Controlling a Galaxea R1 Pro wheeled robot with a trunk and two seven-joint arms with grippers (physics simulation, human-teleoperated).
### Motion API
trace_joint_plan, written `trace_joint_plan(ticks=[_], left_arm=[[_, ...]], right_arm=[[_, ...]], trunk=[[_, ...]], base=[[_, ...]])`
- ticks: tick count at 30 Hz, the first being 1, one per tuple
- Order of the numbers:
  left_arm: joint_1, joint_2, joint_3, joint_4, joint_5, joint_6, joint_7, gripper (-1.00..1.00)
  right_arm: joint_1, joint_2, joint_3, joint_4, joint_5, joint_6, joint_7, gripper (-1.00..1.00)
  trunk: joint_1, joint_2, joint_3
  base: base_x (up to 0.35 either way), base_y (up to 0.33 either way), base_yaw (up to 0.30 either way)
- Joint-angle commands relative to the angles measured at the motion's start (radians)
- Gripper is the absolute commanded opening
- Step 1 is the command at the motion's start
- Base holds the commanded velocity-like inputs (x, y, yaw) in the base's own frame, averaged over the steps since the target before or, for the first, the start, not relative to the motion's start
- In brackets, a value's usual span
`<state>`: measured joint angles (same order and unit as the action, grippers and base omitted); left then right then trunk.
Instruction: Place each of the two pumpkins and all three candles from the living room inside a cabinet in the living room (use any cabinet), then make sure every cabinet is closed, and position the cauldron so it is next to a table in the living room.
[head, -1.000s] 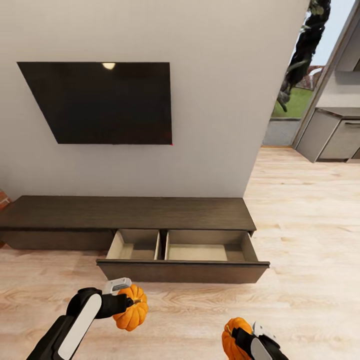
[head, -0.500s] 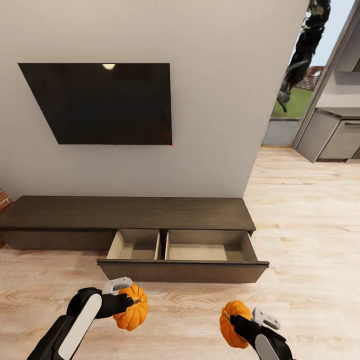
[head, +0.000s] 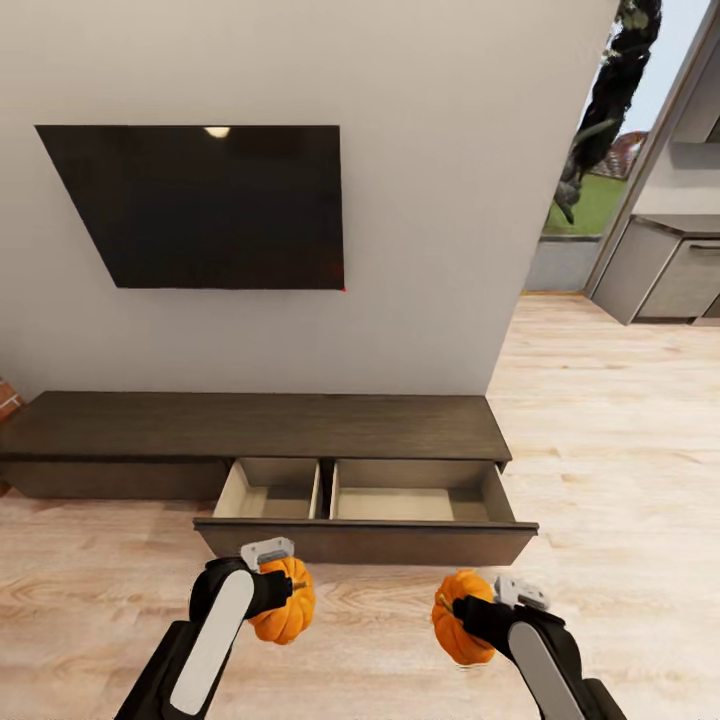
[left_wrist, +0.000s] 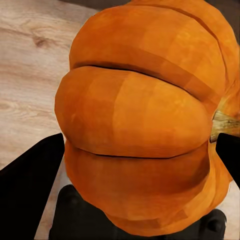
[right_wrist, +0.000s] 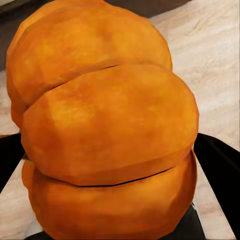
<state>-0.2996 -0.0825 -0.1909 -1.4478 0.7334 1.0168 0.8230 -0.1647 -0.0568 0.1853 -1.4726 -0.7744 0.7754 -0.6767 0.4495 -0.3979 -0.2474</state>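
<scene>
My left gripper (head: 284, 597) is shut on an orange ribbed pumpkin (head: 287, 612), seen close up in the left wrist view as pumpkin (left_wrist: 140, 120). The right gripper (head: 462, 612) is shut on the second pumpkin (head: 458, 618), whose ribs crowd the right wrist view (right_wrist: 105, 130). Both pumpkins hang over the wood floor just in front of the long dark-brown cabinet (head: 260, 425). Its right drawer (head: 365, 542) stands pulled out, showing two bare beige compartments. Candles, cauldron and table are out of view.
A black TV (head: 200, 205) hangs on the white wall above the cabinet. At the right, the plank floor (head: 600, 450) runs toward grey kitchen units (head: 665, 265) and a glass door. A bit of red brick (head: 6, 400) shows at the far left.
Both arms have moved forward and inward with their pumpkins, toward the open drawer front. The right pumpkin has risen fully into view. The cabinet and drawer have not moved.
</scene>
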Motion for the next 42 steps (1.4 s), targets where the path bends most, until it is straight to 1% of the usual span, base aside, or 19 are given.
trace_joint_plan(ticks=[1,4,6,9,13,20,28,32,34,37,42], left_arm=[[-0.001,-0.004,-0.001,-0.001,0.007,0.005,0.021,-1.0],[-0.001,-0.008,-0.032,0.0,0.007,0.002,0.027,-1.0],[-0.001,-0.01,-0.064,-0.001,0.008,-0.001,0.029,-1.0],[-0.001,-0.017,-0.087,-0.003,0.009,-0.002,0.031,-1.0],[-0.001,-0.021,-0.093,-0.003,0.009,-0.004,0.031,-1.0],[-0.001,-0.025,-0.096,-0.006,0.009,-0.004,0.033,-1.0],[-0.001,-0.047,-0.1,-0.007,0.009,-0.004,0.036,-1.0],[-0.001,-0.056,-0.101,-0.008,0.009,-0.003,0.037,-1.0],[-0.001,-0.057,-0.111,-0.008,0.008,-0.004,0.038,-1.0],[-0.001,-0.057,-0.139,-0.008,0.006,-0.004,0.039,-1.0],[-0.001,-0.057,-0.149,-0.008,0.005,-0.004,0.039,-1.0]], right_arm=[[-0.015,0.0,0.003,-0.004,-0.013,0.009,-0.018,-1.0],[-0.033,0.0,0.006,-0.005,-0.013,0.015,-0.023,-1.0],[-0.035,0.0,0.006,-0.005,-0.013,0.016,-0.025,-1.0],[-0.036,0.001,0.011,-0.005,-0.013,0.015,-0.026,-1.0],[-0.036,0.001,0.021,-0.005,-0.011,0.015,-0.026,-1.0],[-0.036,0.002,0.023,-0.004,-0.013,0.015,-0.026,-1.0],[-0.036,0.002,0.023,-0.003,-0.014,0.015,-0.026,-1.0],[-0.036,0.0,0.023,-0.003,-0.013,0.014,-0.026,-1.0],[-0.036,0.0,0.023,-0.003,-0.013,0.014,-0.025,-1.0],[-0.036,0.0,0.022,-0.003,-0.013,0.013,-0.025,-1.0],[-0.036,0.0,0.02,0.001,-0.013,0.013,-0.024,-1.0]], trunk=[[0.001,-0.002,-0.003],[0.001,-0.002,-0.008],[0.001,-0.002,-0.011],[0.001,-0.002,-0.015],[0.001,-0.002,-0.016],[0.001,-0.002,-0.019],[0.001,-0.002,-0.025],[0.001,-0.002,-0.027],[0.001,-0.002,-0.027],[0.001,-0.002,-0.027],[0.001,-0.002,-0.027]], base=[[0.0,0.0,-0.005],[0.0,0.0,-0.054],[0.015,-0.011,-0.075],[0.084,-0.105,-0.056],[0.237,-0.096,-0.011],[0.336,-0.008,0.068],[0.324,-0.068,0.213],[0.304,-0.15,0.067],[0.249,-0.241,0.009],[0.187,-0.201,0.003],[0.037,-0.036,-0.013]])
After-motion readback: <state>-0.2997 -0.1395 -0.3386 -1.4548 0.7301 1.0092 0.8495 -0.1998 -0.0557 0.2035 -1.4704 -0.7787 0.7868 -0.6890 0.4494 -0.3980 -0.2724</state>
